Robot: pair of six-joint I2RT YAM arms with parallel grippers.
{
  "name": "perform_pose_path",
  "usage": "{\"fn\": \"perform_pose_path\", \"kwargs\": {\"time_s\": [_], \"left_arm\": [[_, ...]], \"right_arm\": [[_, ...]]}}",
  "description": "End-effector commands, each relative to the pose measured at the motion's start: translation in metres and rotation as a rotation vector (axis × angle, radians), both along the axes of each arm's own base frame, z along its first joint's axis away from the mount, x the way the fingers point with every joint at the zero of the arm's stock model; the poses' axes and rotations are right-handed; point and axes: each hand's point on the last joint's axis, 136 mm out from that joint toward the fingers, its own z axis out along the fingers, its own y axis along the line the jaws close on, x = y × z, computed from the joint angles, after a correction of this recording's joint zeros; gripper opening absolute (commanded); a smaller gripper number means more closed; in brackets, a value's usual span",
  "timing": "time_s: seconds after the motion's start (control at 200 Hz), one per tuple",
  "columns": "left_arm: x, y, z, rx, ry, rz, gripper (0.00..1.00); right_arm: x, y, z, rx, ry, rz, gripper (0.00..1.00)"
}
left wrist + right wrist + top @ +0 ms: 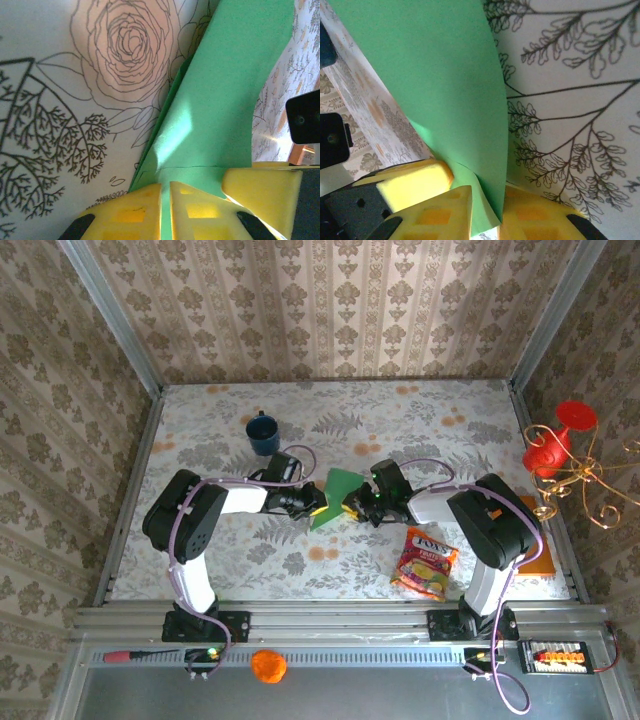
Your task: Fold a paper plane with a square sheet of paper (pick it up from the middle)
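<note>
Left gripper (318, 504) is pinching the paper (337, 490) tight at its tips. Right gripper (351, 504), facing it, is closing on the opposite edge, the sheet standing between them, probably for creasing.

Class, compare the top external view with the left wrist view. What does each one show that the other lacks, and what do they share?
Top external view: both arms whole, the blue mug, the snack packet and the orange-brown board by the table's right edge.

Left wrist view: the left pincer shut on the edge of the green sheet of paper, a thin line across that sheet, and the fine linework of a rose on the tablecloth.

Shared: the green sheet, the left pincer at its edge, and the patterned tablecloth.
</note>
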Motion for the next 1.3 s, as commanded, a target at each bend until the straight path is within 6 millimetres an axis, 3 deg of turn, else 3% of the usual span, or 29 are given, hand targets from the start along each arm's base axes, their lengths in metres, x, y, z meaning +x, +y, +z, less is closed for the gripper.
{"fn": "perform_pose_path", "kwargs": {"time_s": [0.0, 0.215, 0.435, 0.925, 1.085, 1.295], "left_arm": [[-0.012, 0.014, -0.022, 0.078, 0.082, 0.016, 0.14], [-0.005, 0.007, -0.001, 0.046, 0.011, -0.008, 0.18], [0.000, 0.002, 0.035, 0.050, -0.198, -0.097, 0.27], [-0.024, -0.007, 0.049, 0.194, -0.627, -0.388, 0.37], [-0.026, -0.006, 0.052, 0.265, -0.719, -0.427, 0.53], [-0.030, -0.009, 0.048, 0.410, -0.833, -0.515, 0.58]], "right_arm": [[-0.006, 0.000, -0.010, 0.003, 0.034, -0.004, 0.19], [-0.006, -0.002, -0.008, -0.019, 0.032, -0.003, 0.05], [-0.007, -0.011, 0.004, -0.076, 0.010, -0.005, 0.01], [-0.005, -0.010, 0.030, -0.062, -0.014, -0.001, 0.00], [-0.003, -0.009, 0.035, -0.057, -0.017, -0.001, 0.00], [0.000, -0.007, 0.042, -0.044, -0.023, -0.001, 0.01]]}}
